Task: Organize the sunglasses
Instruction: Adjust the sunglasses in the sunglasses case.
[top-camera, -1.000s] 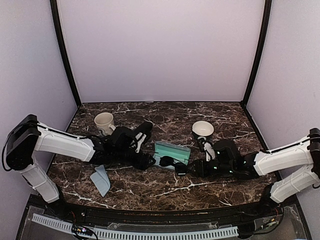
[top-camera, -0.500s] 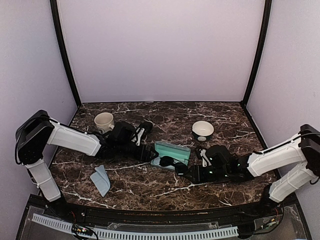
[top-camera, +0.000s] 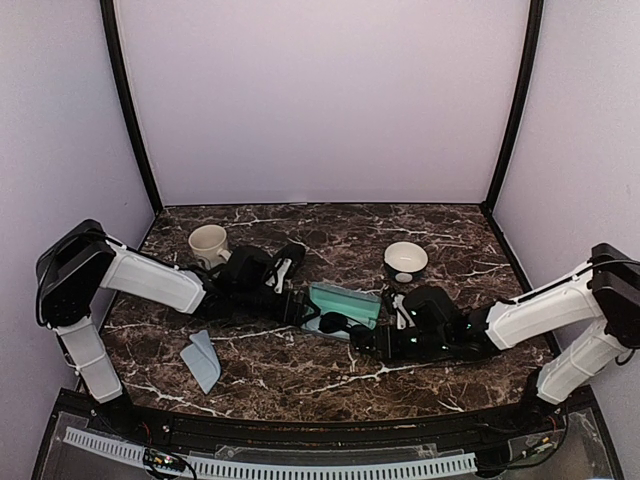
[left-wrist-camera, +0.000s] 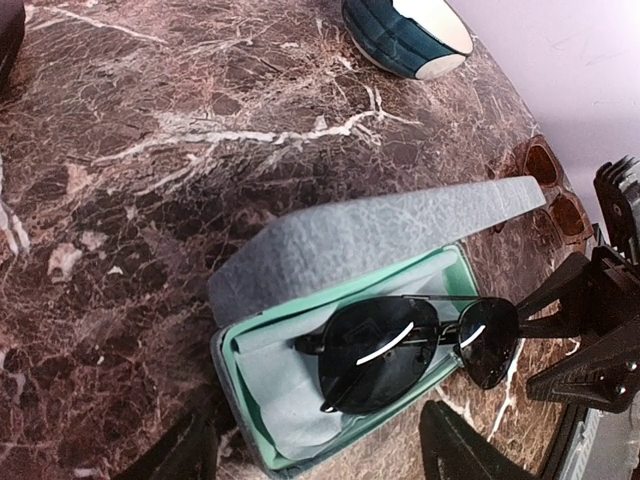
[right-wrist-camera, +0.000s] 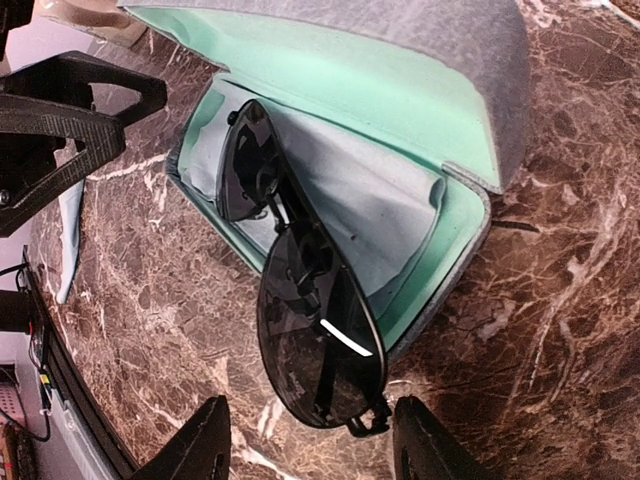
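One pair of sunglasses (left-wrist-camera: 410, 345) is lying half inside the case (left-wrist-camera: 370, 235), the left gripper (left-wrist-camera: 330, 455) and right gripper (right-wrist-camera: 315, 442) hovering open, empty.

sunglasses (left-wrist-camera: 375, 350) | thin dark frame, dark lenses | one lens in open case (left-wrist-camera: 370, 235), other overhanging rim
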